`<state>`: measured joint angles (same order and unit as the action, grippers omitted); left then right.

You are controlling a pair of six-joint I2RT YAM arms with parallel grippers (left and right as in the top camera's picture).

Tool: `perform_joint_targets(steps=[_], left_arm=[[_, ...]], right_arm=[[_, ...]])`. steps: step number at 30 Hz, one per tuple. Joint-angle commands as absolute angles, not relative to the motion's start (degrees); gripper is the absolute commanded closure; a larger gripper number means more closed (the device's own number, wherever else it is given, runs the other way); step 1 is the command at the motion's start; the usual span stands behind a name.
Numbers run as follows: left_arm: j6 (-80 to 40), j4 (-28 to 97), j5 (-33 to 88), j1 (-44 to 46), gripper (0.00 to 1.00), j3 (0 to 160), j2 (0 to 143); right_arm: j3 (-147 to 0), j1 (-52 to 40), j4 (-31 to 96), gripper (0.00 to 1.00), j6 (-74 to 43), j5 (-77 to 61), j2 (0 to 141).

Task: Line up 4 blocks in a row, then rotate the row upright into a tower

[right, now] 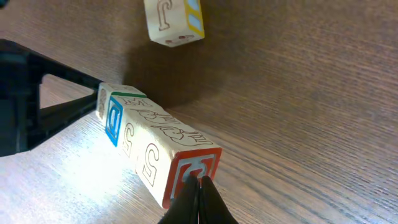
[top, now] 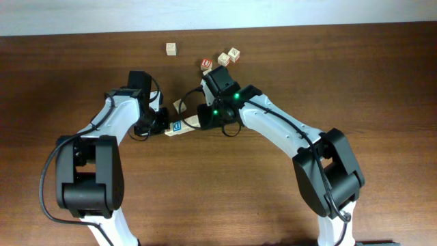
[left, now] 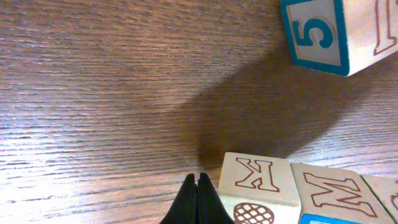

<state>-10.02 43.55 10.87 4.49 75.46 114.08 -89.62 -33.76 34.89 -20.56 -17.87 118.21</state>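
Four blocks (top: 183, 126), as near as you can count from the right wrist view, lie end to end in one short row at mid-table (top: 382, 82).

- Left arm (top: 117, 115) and right arm (top: 273, 128) reach in from either side and meet over the row.
- The row runs a little aslant, its right end nearer the far edge.
- Red block (right: 198, 167) caps the right end. Blue block (right: 114, 119) sits toward the left end, with a pale K block (left: 255, 182) last.
- One loose block (right: 174, 22) stands just behind the row, apart from it. Spare cubes (top: 223, 59) are well apart, near the far edge.
- Left claw (left: 198, 186): pinched tight, holding nothing, tips just beside the K block. You can't tell whether they touch.
- Right claw (right: 199, 190): also pinched tight and empty, tips against the red face by the look of it.

Progress, as a judgement: the blocks are gathered and flanked by both claws, which suits pushing the ends to swing the row. One moment doesn't show you how much turn is already made. Count the rotation as unconfirmed for all four.
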Motion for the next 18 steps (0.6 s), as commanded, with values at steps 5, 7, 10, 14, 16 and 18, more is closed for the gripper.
perform_joint_targets(steps=[5,7,10,14,16,18], left_arm=[[-9.34,43.42,17.61,6.79,1.00,75.20,114.54],[-9.32,43.57,17.61,6.79,1.00,75.20,114.54],[-9.32,43.57,17.61,6.79,1.00,75.20,114.54],[-9.32,43.77,17.63,6.79,1.00,75.20,114.54],[-9.32,44.21,17.63,6.79,1.00,75.20,114.54],[-9.34,44.23,17.63,6.79,1.00,75.20,114.54]], right_arm=[[-91.09,-37.87,34.11,0.95,-19.92,-23.29,116.11],[-91.09,-37.87,34.04,0.95,-19.92,-23.29,116.11],[-91.13,-37.87,34.02,0.96,-19.97,-23.51,116.09],[-92.25,-37.93,34.02,0.96,-19.99,-23.53,116.09],[-92.27,-38.11,34.02,0.96,-20.21,-23.55,116.09],[-92.27,-38.81,33.58,0.95,-20.18,-23.51,116.09]])
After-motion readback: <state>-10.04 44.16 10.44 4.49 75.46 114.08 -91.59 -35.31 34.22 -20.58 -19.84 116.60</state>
